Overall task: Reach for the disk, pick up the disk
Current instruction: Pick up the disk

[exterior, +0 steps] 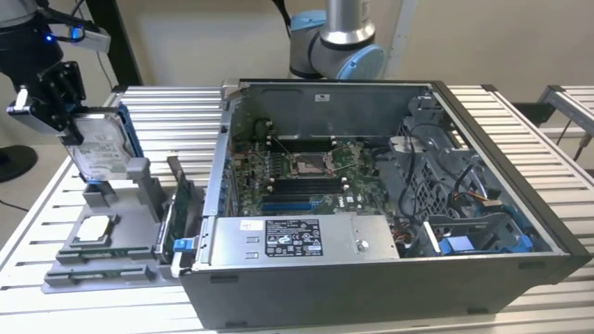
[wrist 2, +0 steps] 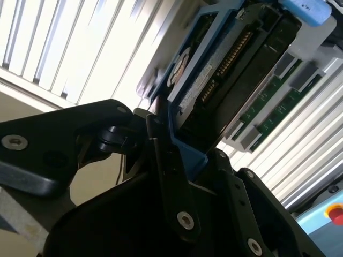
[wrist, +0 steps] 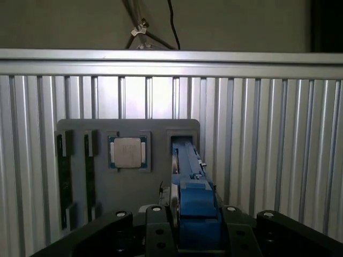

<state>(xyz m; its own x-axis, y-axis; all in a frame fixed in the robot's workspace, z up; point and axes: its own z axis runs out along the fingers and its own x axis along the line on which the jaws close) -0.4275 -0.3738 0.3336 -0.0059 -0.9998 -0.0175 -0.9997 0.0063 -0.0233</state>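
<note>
1. Already the reach looks finished: my jaws are closed on the upper end of the disk (exterior: 97, 149), pinching it by its blue carrier (wrist: 197, 209), with the fingers pressed to either side and no gap that I can see.
2. Below my jaws the disk hangs upright and long-side down. In the second wrist view its metal side and connector edge (wrist 2: 214, 75) run away from my grip.
3. Directly under it sits the grey holder (exterior: 139, 240) on the slatted table (exterior: 177, 111). The disk's lower end is down at the holder's uprights. In the first wrist view it lines up with the open slot, and I cannot tell whether it has cleared that slot or is touching it.
4. So I judge the grip made and the pick-up only part done. Most of the disk stands above the holder, but it is not plainly free of it.
5. Beside the disk's slot, just off to one side below my jaws, the square processor chip (wrist: 127, 152) lies flat in its own pocket, untouched.
6. The open computer case (exterior: 371, 292) is well apart from my jaws, towards the exterior view's right.
</note>
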